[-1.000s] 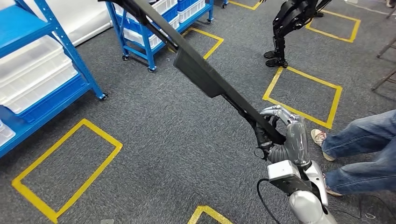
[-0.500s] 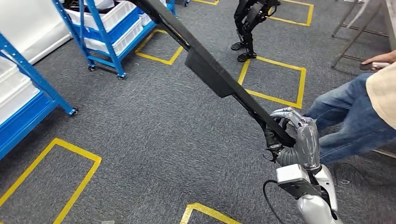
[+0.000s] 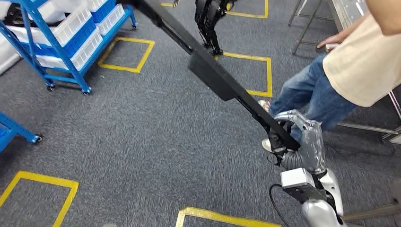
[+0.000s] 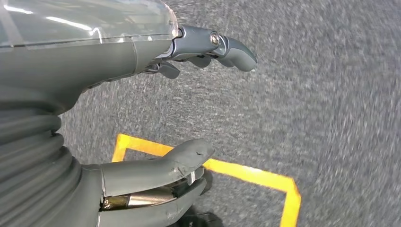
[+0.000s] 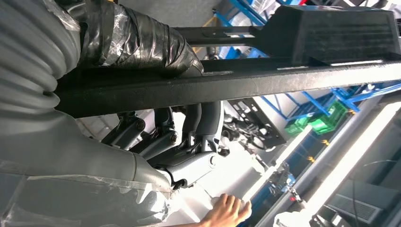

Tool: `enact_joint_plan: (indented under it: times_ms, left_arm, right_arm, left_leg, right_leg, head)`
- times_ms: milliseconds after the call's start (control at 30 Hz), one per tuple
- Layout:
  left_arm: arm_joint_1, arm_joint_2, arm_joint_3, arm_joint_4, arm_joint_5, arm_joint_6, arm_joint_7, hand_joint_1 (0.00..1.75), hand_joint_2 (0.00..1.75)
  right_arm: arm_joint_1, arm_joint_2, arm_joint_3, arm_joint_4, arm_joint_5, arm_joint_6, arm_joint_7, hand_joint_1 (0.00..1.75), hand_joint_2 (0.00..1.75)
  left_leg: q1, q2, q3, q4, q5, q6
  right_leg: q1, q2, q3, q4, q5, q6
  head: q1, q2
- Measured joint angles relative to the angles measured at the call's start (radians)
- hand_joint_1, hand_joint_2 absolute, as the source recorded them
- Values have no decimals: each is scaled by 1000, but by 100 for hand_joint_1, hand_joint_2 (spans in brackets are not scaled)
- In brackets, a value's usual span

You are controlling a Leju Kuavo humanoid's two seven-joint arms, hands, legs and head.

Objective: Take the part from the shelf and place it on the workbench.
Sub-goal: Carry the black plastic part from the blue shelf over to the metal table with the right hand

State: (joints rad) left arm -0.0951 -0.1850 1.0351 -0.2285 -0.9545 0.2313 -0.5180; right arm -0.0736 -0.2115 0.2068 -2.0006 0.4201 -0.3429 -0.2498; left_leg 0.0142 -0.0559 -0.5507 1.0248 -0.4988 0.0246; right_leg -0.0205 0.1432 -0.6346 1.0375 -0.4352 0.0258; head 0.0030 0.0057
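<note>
Head view shows the right hand [image 3: 295, 139] holding one end of a long black part [image 3: 213, 75], fingers wrapped around it. The part sticks up and away over the grey carpet [image 3: 142, 142]. A person in blue jeans [image 3: 312, 92] stands just beside the hand. A blue shelf cart [image 3: 61, 38] is well apart. The left hand [image 4: 142, 118] holds nothing, fingers apart over the carpet.

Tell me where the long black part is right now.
In the head view, the long black part is gripped at its near end by the right hand, slanting up-left over the carpet, beside the person.
</note>
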Motion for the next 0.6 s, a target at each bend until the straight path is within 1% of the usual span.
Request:
enact_joint_plan:
  times_ms: [33, 67, 100, 133, 167, 200, 233, 267, 300, 333, 367, 400, 433, 467, 500, 533, 567, 600]
  left_arm:
    - [-1, -1, 0, 0, 1, 0, -1, 0, 175]
    - [0, -1, 1, 0, 2, -1, -2, 0, 175]
    - [0, -1, 2, 0, 2, -2, -2, 0, 175]
    - [2, -2, 4, 0, 3, -4, -3, 0, 175]
    - [4, -2, 5, 0, 5, -5, -4, 0, 175]
    - [5, -2, 7, 0, 7, -6, -4, 0, 175]
    - [5, -2, 8, 0, 10, -8, -4, 0, 175]
    - [5, -2, 10, 0, 12, -9, -4, 0, 175]
    - [4, -2, 11, 0, 14, -12, -4, 0, 175]
    - [3, -2, 12, 0, 16, -14, -5, 0, 175]
    - [3, -2, 14, 0, 17, -16, -5, 0, 175]
    - [2, -2, 14, 0, 18, -18, -6, 0, 175]
    - [2, -2, 15, 0, 19, -19, -6, 0, 175]
    - [1, -2, 16, 0, 19, -19, -6, 0, 175]
    - [0, -2, 16, 0, 19, -20, -6, 0, 175]
    - [-1, -2, 16, 0, 19, -20, -6, 0, 175]
    - [-2, -2, 16, 0, 19, -20, -6, 0, 175]
    - [-1, -2, 16, 0, 19, -20, -6, 0, 175]
  right_arm:
    - [2, -2, -2, -2, 0, 0, 0, 175, 175]
    - [2, -4, -5, -4, 1, -1, 0, 175, 175]
    - [3, -5, -7, -5, 2, -1, 0, 175, 175]
    - [3, -7, -9, -5, 3, -1, 0, 175, 175]
    - [4, -7, -11, -6, 4, -1, 0, 175, 175]
    - [7, -7, -13, -5, 6, -1, 1, 175, 175]
    - [9, -8, -15, -5, 8, -1, 2, 175, 175]
    - [11, -8, -17, -6, 9, -1, 3, 175, 175]
    - [13, -9, -19, -8, 11, -1, 3, 175, 175]
    - [13, -10, -22, -10, 13, -1, 3, 175, 175]
    - [13, -11, -24, -14, 14, -1, 3, 175, 175]
    - [14, -12, -27, -18, 16, -1, 3, 175, 175]
    - [15, -14, -31, -21, 17, -1, 4, 175, 175]
    - [18, -15, -35, -25, 19, -1, 5, 175, 175]
    - [21, -17, -40, -28, 22, -1, 6, 175, 175]
    - [24, -19, -44, -32, 25, -1, 7, 175, 175]
    - [27, -20, -47, -35, 29, -1, 8, 175, 175]
    - [28, -20, -49, -38, 32, -1, 9, 175, 175]
  left_leg:
    - [2, 13, 2, -8, 6, 8]
    - [4, 27, 4, -15, 10, 15]
    - [4, 41, 5, -19, 13, 19]
    - [3, 55, 5, -20, 13, 21]
    - [2, 71, 4, -20, 12, 22]
    - [2, 86, 4, -19, 10, 22]
    - [2, 102, 4, -19, 9, 22]
    - [2, 116, 6, -18, 6, 20]
    - [1, 129, 8, -17, 3, 17]
    - [-1, 142, 11, -16, 0, 13]
    - [-4, 152, 13, -14, -4, 8]
    - [-7, 162, 16, -13, -8, 2]
    - [-9, 173, 18, -14, -10, -3]
    - [-11, 184, 22, -15, -12, -7]
    - [-10, 190, 26, -15, -17, -13]
    - [-8, 178, 26, -7, -27, -17]
    - [-6, 152, 17, 19, -46, -21]
    - [-4, 121, -3, 65, -75, -24]
  right_leg:
    - [2, -24, -6, 10, -8, 6]
    - [4, -58, -19, 38, -27, 10]
    - [5, -96, -40, 85, -55, 12]
    - [5, -120, -70, 147, -88, 15]
    - [4, -130, -97, 205, -112, 18]
    - [3, -135, -114, 242, -122, 20]
    - [1, -140, -113, 245, -113, 21]
    - [0, -146, -92, 209, -88, 21]
    - [1, -162, -56, 146, -56, 18]
    - [6, -189, -18, 79, -32, 15]
    - [11, -209, 10, 27, -17, 9]
    - [16, -223, 25, -3, -12, 3]
    - [21, -223, 27, -11, -15, -2]
    - [21, -209, 25, -12, -13, -8]
    - [18, -196, 26, -15, -12, -13]
    - [15, -184, 29, -20, -10, -19]
    - [11, -172, 32, -26, -7, -26]
    - [7, -160, 34, -30, -4, -32]
  head:
    - [1, 0]
    - [1, 0]
    - [2, 0]
    - [2, 0]
    - [2, 0]
    - [2, 0]
    - [2, 0]
    - [2, 0]
    - [2, 0]
    - [2, 0]
    - [2, 0]
    - [2, 0]
    - [1, 0]
    - [1, 0]
    - [1, 0]
    - [1, 0]
    - [1, 0]
    - [0, 0]
